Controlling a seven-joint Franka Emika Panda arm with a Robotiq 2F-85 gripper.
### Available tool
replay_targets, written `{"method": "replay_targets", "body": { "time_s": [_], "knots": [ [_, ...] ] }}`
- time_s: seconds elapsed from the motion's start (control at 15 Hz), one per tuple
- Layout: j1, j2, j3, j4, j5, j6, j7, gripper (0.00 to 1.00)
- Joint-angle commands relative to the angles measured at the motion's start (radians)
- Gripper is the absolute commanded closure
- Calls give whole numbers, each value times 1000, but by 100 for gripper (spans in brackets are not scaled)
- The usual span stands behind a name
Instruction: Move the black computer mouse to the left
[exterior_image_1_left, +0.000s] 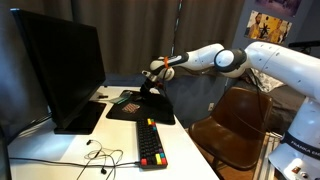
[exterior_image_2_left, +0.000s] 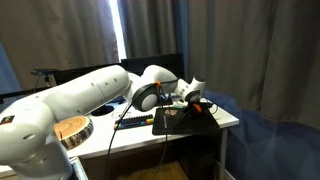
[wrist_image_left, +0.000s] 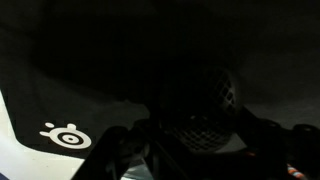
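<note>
1. Exterior view, desk side-on:
   - 1 white arm (exterior_image_1_left: 262, 62) reaches in over the desk (exterior_image_1_left: 60, 150), w/ 1 gripper (exterior_image_1_left: 151, 91) low over 1 flat black mat (exterior_image_1_left: 140, 110).
   - 1 black computer mouse (exterior_image_1_left: 128, 98) lies on the mat, just beside the gripper on the monitor side. Its top looks reddish and speckled.
   - 1 monitor (exterior_image_1_left: 60, 70) stands to the left of the mat, screen dark.
   - 1 keyboard (exterior_image_1_left: 150, 145), long and black w/ a few coloured keys, lies nearer the camera, just off the mat's edge.
   - A loose cable tangle (exterior_image_1_left: 100, 155) lies next to the keyboard.
   - 1 brown chair (exterior_image_1_left: 235, 120) stands beside the desk.
   - Fingers are too small here to read.

2. Exterior view, from behind the arm:
   - The arm (exterior_image_2_left: 70, 100) fills the foreground.
   - The gripper (exterior_image_2_left: 196, 101) sits over the mat (exterior_image_2_left: 185, 122), near the desk (exterior_image_2_left: 228, 122) corner.
   - The keyboard (exterior_image_2_left: 135, 121) shows as a thin dark strip beside the mat.
   - The mouse is mostly hidden by the gripper, so I can't pick it out for sure.

3. Wrist view, v. dark:
   - The mouse (wrist_image_left: 205, 118), mesh-like top, is on the mat (wrist_image_left: 90, 60).
   - It lies between 2 fingers (wrist_image_left: 118, 150) of the gripper (wrist_image_left: 195, 152), 1 finger each side of it.
   - The fingers look spread, but it's too dark to tell if they're clamped on the mouse or just near it.
   - 1 white logo (wrist_image_left: 62, 133) is printed on the mat, toward its pale edge.
</note>
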Motion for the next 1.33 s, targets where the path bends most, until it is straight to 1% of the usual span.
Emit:
{"method": "replay_targets", "body": {
  "time_s": [0.0,0.27,0.53,0.6,0.67,0.73,0.8,1.27],
  "knots": [
    [-9,1,29,2,16,-1,-24,36],
    [-23,-29,28,-58,14,30,-17,39],
    [-29,-61,8,-135,7,110,12,38],
    [-30,-70,4,-160,5,140,21,38],
    [-28,-83,3,-194,8,173,35,33],
    [-25,-98,3,-232,8,208,47,34],
    [-19,-113,3,-275,10,251,61,39],
    [4,-228,16,-573,-6,539,151,41]
  ]
}}
